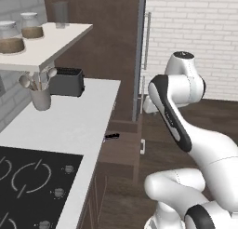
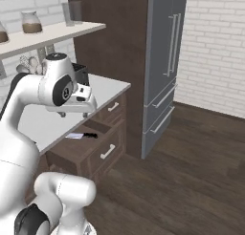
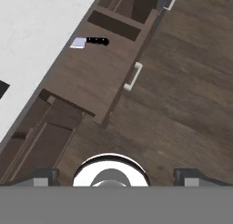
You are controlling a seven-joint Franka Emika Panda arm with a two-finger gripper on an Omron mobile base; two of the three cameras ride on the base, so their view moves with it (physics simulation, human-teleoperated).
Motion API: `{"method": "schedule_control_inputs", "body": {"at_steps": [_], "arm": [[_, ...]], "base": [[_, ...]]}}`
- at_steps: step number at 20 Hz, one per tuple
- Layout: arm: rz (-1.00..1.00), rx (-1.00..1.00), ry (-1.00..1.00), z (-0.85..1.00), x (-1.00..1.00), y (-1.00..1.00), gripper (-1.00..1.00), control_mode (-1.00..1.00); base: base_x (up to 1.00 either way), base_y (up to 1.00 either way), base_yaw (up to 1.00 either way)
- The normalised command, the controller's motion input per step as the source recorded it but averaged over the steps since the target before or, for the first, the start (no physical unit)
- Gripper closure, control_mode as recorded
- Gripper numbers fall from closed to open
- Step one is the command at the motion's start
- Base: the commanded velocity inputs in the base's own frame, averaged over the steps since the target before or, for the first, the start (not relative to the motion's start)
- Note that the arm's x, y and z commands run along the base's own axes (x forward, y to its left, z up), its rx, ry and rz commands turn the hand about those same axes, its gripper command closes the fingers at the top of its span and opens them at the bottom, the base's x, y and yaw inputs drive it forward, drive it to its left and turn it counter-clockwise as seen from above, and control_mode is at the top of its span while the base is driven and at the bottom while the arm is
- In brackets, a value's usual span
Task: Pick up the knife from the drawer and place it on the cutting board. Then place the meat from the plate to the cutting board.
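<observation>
Nearest the cameras, the white arm rises and bends forward, its hand hanging high above the wood floor (image 3: 182, 104) in front of the cabinets. The gripper (image 3: 116, 175) has its two dark fingertips (image 3: 43, 175) set far apart at the bottom corners of the hand view, so it stands wide and holds nothing. Below it and a little farther off, the drawer (image 3: 86, 77) is pulled out from under the counter (image 1: 65, 125), its dark brown box open to the camera and its pale handle (image 3: 132, 76) on the front facing the floor. The knife (image 3: 91, 41) lies flat inside the drawer at the far back edge, right beside the counter's rim; its black handle points away from the counter and part of its silver blade is tucked under the counter's overhang. In the right base view the knife (image 2: 82, 135) shows just under the counter edge, with the gripper well above it and apart from it. A black cooktop (image 1: 28, 186) is set into the near part of the counter. Farther along stand a pale cup of utensils (image 1: 39, 90) and a dark toaster (image 1: 67, 81). Above them a white shelf (image 1: 46, 51) carries glass jars (image 1: 10, 37). Farthest back are a tall dark cabinet and a grey refrigerator (image 2: 165, 62) against a white brick wall.
</observation>
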Motion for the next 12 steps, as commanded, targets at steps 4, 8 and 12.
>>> {"method": "schedule_control_inputs", "body": {"at_steps": [4,8,12], "arm": [[0.00,0.00,0.00,0.00,0.00,0.00,-1.00,-1.00],[0.00,0.00,0.00,-0.04,0.03,0.00,-1.00,-1.00],[0.00,0.00,0.01,-0.67,0.59,0.00,-1.00,-1.00]], "base": [[0.00,0.00,0.00],[0.00,0.00,0.00],[0.00,0.00,0.00]]}}
